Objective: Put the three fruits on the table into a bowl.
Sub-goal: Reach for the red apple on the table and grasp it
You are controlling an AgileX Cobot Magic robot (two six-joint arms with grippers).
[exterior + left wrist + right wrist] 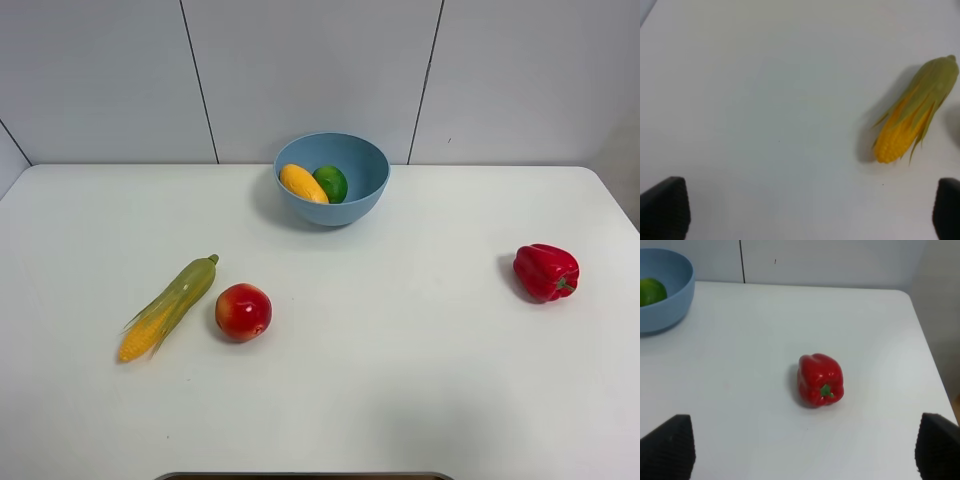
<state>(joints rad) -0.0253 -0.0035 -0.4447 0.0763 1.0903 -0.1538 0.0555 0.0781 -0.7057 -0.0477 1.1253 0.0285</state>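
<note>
The light-blue bowl stands at the back middle of the white table; its rim shows too in the right wrist view as the bowl. Inside lie the yellow-orange mango-like fruit and the green lime, the lime also seen from the right wrist. The red apple rests on the table, front left of the bowl. Neither arm shows in the exterior high view. My left gripper is open over bare table with nothing between its fingertips. My right gripper is open, also holding nothing.
A green-husked corn cob lies just left of the apple, and the corn cob shows ahead of the left gripper. A red bell pepper sits at the right; the pepper lies ahead of the right gripper. The table edge runs right of it.
</note>
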